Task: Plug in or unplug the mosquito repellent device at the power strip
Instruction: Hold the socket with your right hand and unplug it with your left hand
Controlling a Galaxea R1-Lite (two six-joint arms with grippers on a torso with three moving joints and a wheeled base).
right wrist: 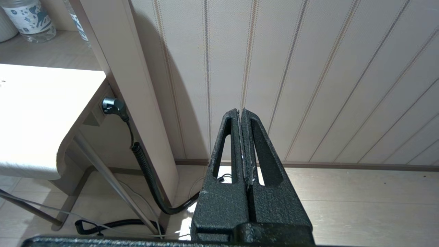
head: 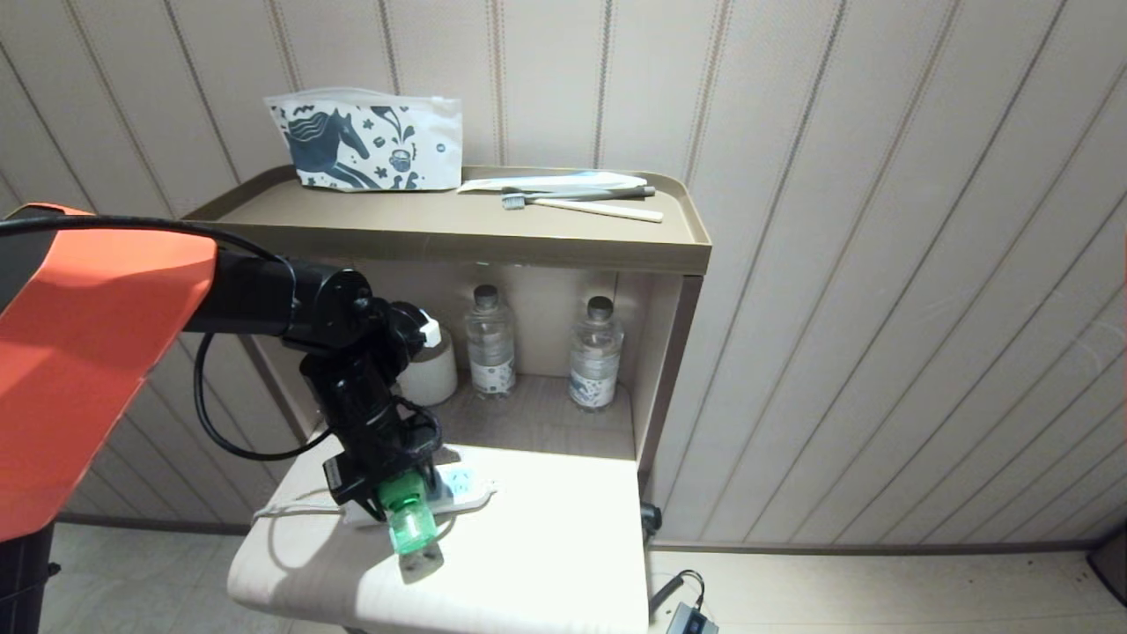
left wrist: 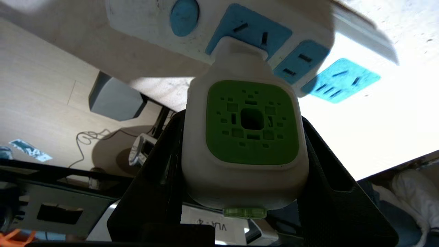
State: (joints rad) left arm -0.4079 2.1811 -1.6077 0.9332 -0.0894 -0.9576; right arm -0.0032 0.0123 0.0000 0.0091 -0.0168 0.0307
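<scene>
The mosquito repellent device [head: 408, 518], white with a green top and a translucent green bottle, sits between the fingers of my left gripper [head: 398, 495], which is shut on its white body. In the left wrist view the device [left wrist: 252, 123] fills the space between the black fingers [left wrist: 325, 161], and its narrow plug end meets a light-blue socket face of the power strip [left wrist: 151, 24]. The prongs are hidden. The white power strip [head: 465, 490] lies on the pale table [head: 546, 563]. My right gripper [right wrist: 240, 112] is shut and empty, parked low by the wall.
Behind the table, a shelf niche holds two clear water bottles [head: 490, 342] [head: 597, 354] and a white container [head: 429, 368]. A printed pouch [head: 365, 143] and a toothbrush [head: 581, 204] lie on the top shelf. The strip's cord [head: 286, 509] runs off to the left.
</scene>
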